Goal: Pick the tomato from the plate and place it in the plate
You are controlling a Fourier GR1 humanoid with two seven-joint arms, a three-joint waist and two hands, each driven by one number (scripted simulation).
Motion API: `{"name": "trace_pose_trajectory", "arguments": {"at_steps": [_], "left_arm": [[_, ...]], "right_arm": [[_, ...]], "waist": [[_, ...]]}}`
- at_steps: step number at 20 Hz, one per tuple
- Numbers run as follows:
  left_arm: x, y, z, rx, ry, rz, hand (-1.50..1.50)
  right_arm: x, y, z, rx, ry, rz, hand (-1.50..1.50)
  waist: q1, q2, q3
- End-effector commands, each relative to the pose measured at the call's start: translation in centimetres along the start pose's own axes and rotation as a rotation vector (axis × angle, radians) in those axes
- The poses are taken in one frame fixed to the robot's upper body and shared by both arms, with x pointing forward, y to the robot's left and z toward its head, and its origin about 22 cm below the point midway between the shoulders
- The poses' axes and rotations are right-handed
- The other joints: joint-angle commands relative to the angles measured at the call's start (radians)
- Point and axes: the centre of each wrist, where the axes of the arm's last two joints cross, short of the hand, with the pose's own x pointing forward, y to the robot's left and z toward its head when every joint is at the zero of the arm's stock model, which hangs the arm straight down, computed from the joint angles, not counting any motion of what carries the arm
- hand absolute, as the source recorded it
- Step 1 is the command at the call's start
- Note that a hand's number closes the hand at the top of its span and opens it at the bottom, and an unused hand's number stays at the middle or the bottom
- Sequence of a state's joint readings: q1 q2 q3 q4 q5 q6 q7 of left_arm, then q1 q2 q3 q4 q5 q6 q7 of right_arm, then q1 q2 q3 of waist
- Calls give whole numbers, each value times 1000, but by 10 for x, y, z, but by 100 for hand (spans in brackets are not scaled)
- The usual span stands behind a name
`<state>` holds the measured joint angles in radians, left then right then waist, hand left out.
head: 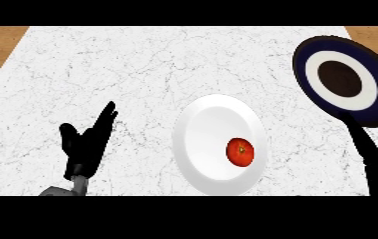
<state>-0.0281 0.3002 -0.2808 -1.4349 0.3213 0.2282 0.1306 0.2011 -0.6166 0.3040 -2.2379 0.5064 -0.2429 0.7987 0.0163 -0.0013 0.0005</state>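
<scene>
On white plate (203, 133), tomato (241, 151) stem-up

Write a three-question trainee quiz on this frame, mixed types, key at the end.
1. True or false: the tomato lies on the white plate.
2. Which plate has rings? A) the white one B) the dark blue plate
3. Which hand shows fully, open with fingers up?

Key:
1. True.
2. B.
3. The left hand, at the lower left. Only a thin dark shape at the right edge, the right hand, shows.
</scene>
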Motion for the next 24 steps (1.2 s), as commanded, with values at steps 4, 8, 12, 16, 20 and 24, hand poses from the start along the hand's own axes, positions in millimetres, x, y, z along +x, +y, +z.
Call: {"name": "trace_pose_trajectory", "arguments": {"at_steps": [4,8,12,16,20,24], "left_arm": [[1,-18,-1,-11,62,20,0],[-2,9,-3,3,77,10,0],[-4,6,1,1,66,17,0],[-5,-6,-4,-4,52,22,0],[-11,14,-11,5,70,31,0],[7,4,-11,23,37,23,0]], "right_arm": [[52,36,-15,54,58,100,-150],[45,72,4,79,94,139,-150],[70,88,-21,158,144,118,-150],[81,108,-9,185,141,125,-150],[74,100,-22,161,126,98,-150],[78,117,-27,143,165,182,-150]], "waist": [[-3,3,-1],[-16,1,-1],[-7,2,-1],[-13,1,-1],[-17,2,-1],[-16,2,-1]]}}
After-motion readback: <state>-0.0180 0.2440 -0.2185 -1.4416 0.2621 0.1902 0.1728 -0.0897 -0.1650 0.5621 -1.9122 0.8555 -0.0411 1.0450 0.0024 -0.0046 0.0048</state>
